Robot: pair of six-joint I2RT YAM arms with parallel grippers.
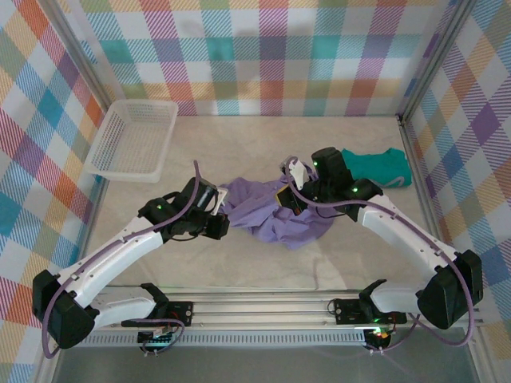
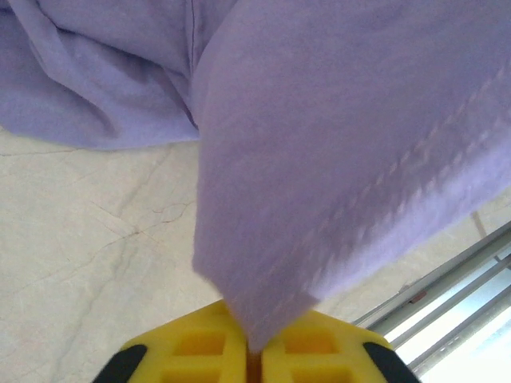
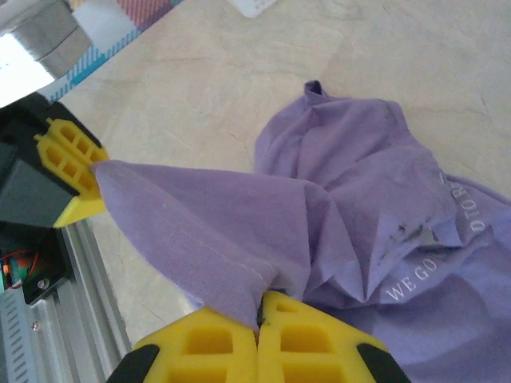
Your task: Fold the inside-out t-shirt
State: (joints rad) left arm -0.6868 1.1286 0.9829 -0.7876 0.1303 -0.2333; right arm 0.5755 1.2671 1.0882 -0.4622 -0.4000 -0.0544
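Left gripper (image 2: 254, 351): easing open on a hemmed edge of the t-shirt (image 1: 271, 211), with the cloth running straight up out of the yellow fingers.
Right gripper (image 3: 259, 319): closed, pinching a fold of that purple cloth.
T-shirt spot: bunched in a heap mid-table between the two grippers, most of it resting on the table (image 1: 239, 263).
Risk: both pinches look skimpy tbh, just an edge each, so a hard pull apart could pop the cloth out of one. The right one may also have more than one layer, which would stop the heap opening flat.
Direction: the long axis runs roughly left-right, along the taut span between the pinches. The white print (image 3: 423, 271) faces up by the right gripper. Can't tell where the neck points.
Further back: a teal garment (image 1: 375, 166) sits just behind the right arm, close enough to snag on a wide swing. The white basket (image 1: 132, 140) is far left, well apart.
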